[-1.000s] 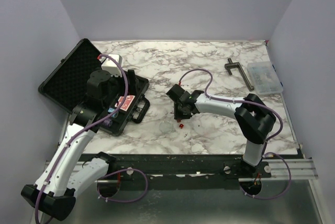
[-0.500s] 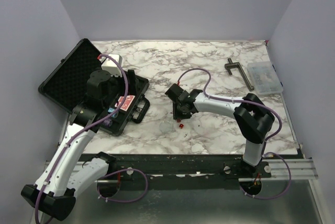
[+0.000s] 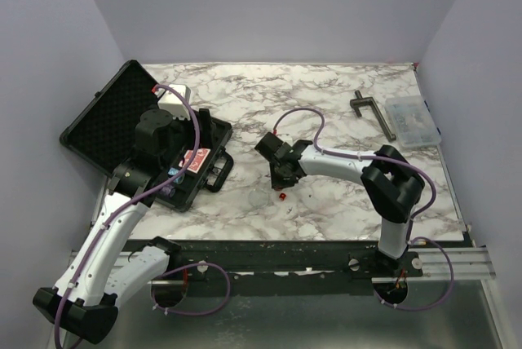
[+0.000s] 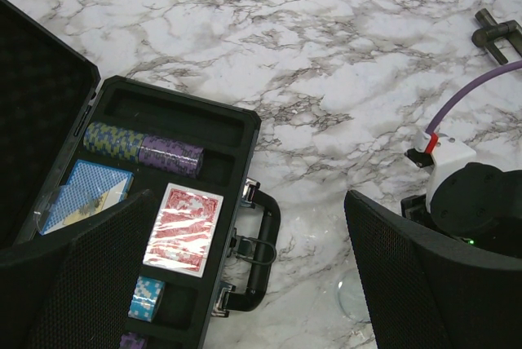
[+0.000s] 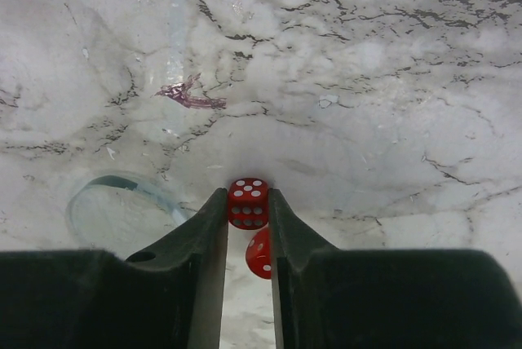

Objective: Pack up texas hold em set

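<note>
The black case point(image 3: 102, 121) lies open at the left, its foam lid folded back. Its tray point(image 4: 175, 112) holds blue and purple chip stacks point(image 4: 143, 147), a blue card deck point(image 4: 86, 194) and a red card deck point(image 4: 183, 228). My left gripper point(image 4: 248, 194) hovers above the tray point(image 3: 189, 147), open wide and empty. My right gripper point(image 5: 248, 209) is shut on a red die point(image 5: 248, 194) just above the marble, at the table's middle point(image 3: 281, 174). A second red die point(image 5: 259, 253) lies under the fingers and shows in the top view point(image 3: 281, 196).
A clear round disc point(image 5: 106, 202) lies on the marble beside the right gripper, also in the left wrist view point(image 4: 352, 300). The case handle point(image 4: 263, 243) points toward the table's middle. A dark T-shaped clamp point(image 3: 371, 110) and a clear compartment box point(image 3: 412, 121) sit at the back right.
My right gripper has shifted slightly to the left over the dice. The left arm and the case have not moved.
</note>
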### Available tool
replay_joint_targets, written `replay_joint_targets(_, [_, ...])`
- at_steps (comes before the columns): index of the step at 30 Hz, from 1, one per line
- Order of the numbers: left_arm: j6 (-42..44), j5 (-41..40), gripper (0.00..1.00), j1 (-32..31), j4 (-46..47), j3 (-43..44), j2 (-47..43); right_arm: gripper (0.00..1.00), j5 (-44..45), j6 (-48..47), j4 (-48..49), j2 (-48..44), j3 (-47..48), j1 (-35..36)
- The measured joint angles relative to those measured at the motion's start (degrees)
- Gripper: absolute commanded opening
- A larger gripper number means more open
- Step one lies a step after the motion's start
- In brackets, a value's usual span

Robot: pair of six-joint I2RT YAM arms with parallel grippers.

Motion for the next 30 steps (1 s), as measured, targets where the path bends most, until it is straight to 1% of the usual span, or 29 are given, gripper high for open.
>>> replay_joint_targets(2, [0.0, 0.0, 0.97, 0.0, 0.0, 0.0, 0.0, 0.12, 0.0, -0.2, -0.2, 0.1, 0.2, 0.1])
replay_joint_targets(6, [0.0, 0.0, 0.96, 0.0, 0.0, 0.0, 0.0, 0.11, 0.1, -0.4, -0.8, 0.7, 1.1, 0.2])
replay_joint_targets(9, [0.0, 0.0, 0.93, 0.0, 0.0, 0.0, 0.0, 0.1, 0.2, -0.7, -1.7, 0.8, 2.1, 0.3])
replay_joint_targets(14, [0.0, -1.2, 0.93, 0.0, 0.0, -0.1, -0.7, 0.09, 0.4, -1.1, -2.9, 0.8, 6.1, 0.5])
replay_joint_targets(18, [0.0, -3.9, 0.93, 0.0, 0.1, -0.8, -3.8, 0.09, 0.0, -1.6, -2.8, 0.8, 9.7, 0.6])
replay_joint_targets(24, [-0.1, -8.9, 0.93, 0.0, 1.1, -2.2, -7.8, 0.09, -2.7, -1.9, -1.1, 0.8, 13.7, 0.6])
replay_joint_targets(30, [0.0, -13.5, 0.93, 0.0, 2.9, -4.5, -12.7, 0.09, -5.1, -1.8, 3.3, 2.3, 20.2, 0.6])
